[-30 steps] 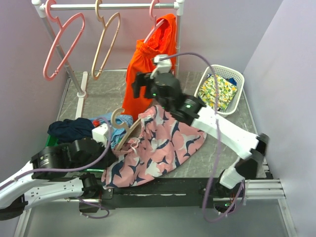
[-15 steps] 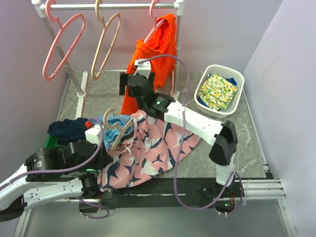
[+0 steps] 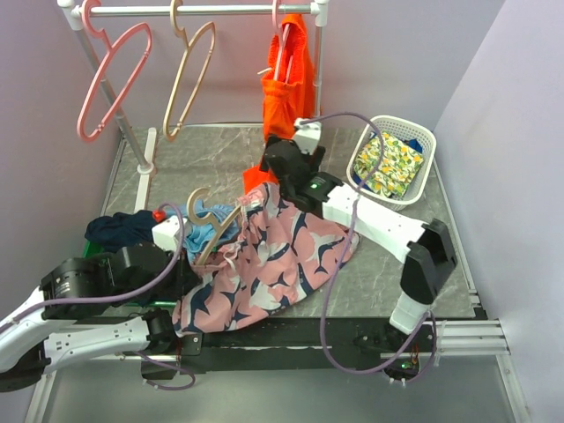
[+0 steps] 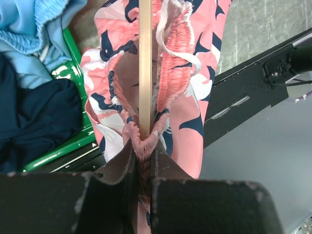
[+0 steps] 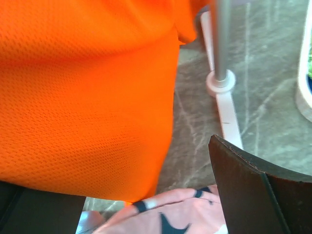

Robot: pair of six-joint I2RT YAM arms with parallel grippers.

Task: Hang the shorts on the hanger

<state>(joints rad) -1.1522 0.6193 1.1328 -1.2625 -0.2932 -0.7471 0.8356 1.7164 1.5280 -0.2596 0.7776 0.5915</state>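
Left wrist view had the left gripper (image 4: 141,163) clamped tight on the gathered waistband of the shorts (image 4: 195,97). The lower end of the hanger (image 4: 145,73) was pinched in the same fold, and its tan bar ran straight up out of the waist opening. Behind it the left arm lay low and folded, well in front of the rack (image 3: 229,11). The right gripper (image 3: 271,166) hung with its fingers (image 5: 253,190) spread wide apart, in front of the lower part of the orange shorts (image 3: 286,79) at the rack's right end; its arm stretched long and diagonal from its base. The shorts lay spread on the table (image 3: 388,264) in front of the rack. Three more hangers hung from the rack: a pink hanger (image 3: 144,35), a tan rail hanger (image 3: 211,40), and a third largely covered by the orange shorts. One basket (image 3: 427,137) stood right of the rack. Most of the hanger's frame was hidden inside the shorts. A strip of pink fabric showed low between the right fingers; whether it touched them could not be told.
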